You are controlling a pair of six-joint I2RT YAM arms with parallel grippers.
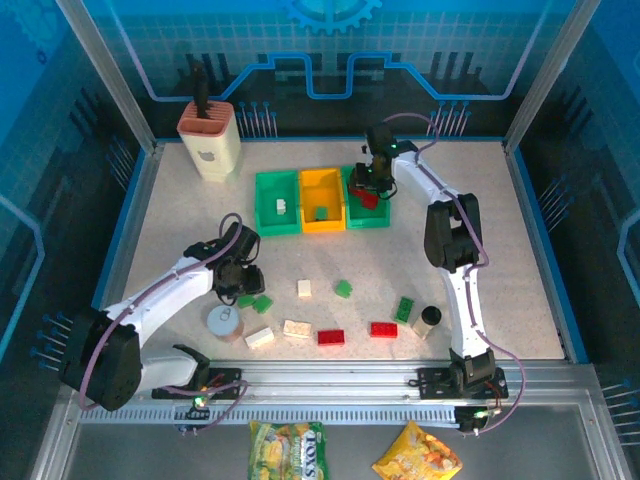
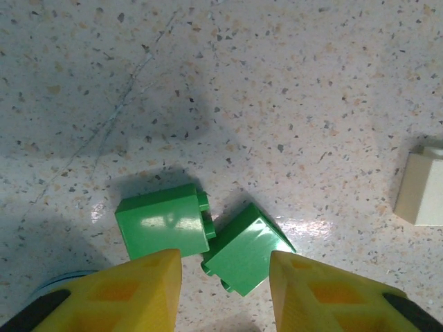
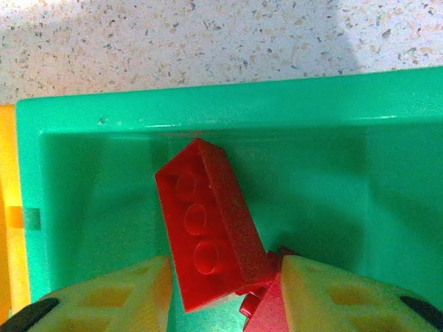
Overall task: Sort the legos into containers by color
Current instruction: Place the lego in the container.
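Three joined containers stand in a row: a green bin (image 1: 277, 186), a yellow one (image 1: 322, 184) and a green one (image 1: 381, 219). My right gripper (image 1: 368, 186) hangs open inside the right green bin (image 3: 208, 104). A red brick (image 3: 211, 225) lies tilted between its fingers, leaning on a second red brick (image 3: 266, 311). My left gripper (image 1: 242, 282) is open and low over two green bricks (image 2: 164, 225) (image 2: 246, 249) on the table; the right-hand one lies between its fingertips. Loose cream (image 1: 304, 288), green (image 1: 343, 288) and red (image 1: 331, 337) legos lie across the near table.
A silver can (image 1: 225, 322) stands just near of my left gripper. A black-capped cylinder (image 1: 428, 320) sits beside a green brick (image 1: 404, 309). A beige knife block (image 1: 210, 135) stands at the back left. A cream brick (image 1: 282, 207) lies in the left bin, a green one (image 1: 320, 212) in the yellow.
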